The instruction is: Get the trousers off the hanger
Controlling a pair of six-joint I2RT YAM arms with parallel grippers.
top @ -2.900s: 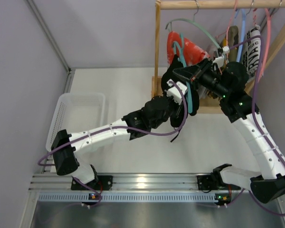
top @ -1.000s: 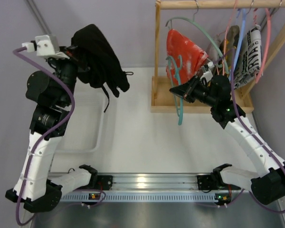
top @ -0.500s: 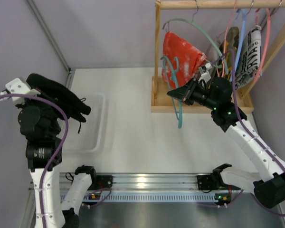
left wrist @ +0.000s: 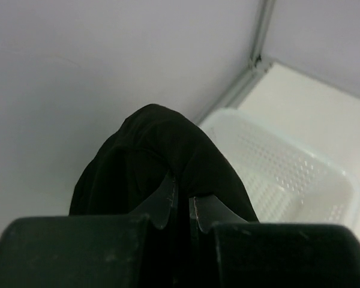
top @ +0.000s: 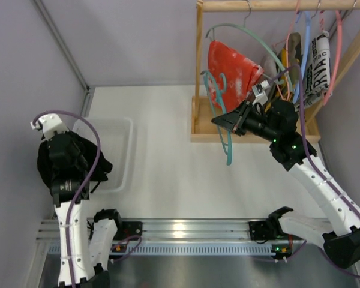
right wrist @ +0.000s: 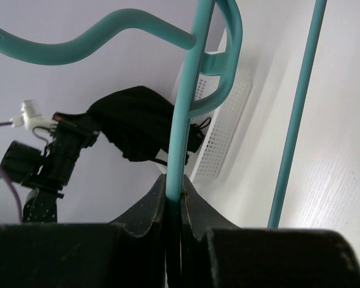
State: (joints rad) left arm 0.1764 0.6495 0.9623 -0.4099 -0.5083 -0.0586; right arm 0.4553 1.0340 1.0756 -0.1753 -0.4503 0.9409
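Left arm swung lower to 8 o'clock since half a second back, pale tabletop (top: 168, 150) between lilac walls (top: 138, 42), left tool (left wrist: 181, 199) clenched on black trousers (left wrist: 162, 144) beside white basket (left wrist: 288, 180), right tool (right wrist: 175, 183) clamped on teal hanger (right wrist: 186, 120), 1 o'clock, near wooden rack (top: 199, 60)

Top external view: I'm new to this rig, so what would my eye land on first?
The black trousers bunched in the shut left gripper, far left, near the white basket. On the right, the right gripper clamps a bare teal hanger before the wooden rack, where a red garment hangs.
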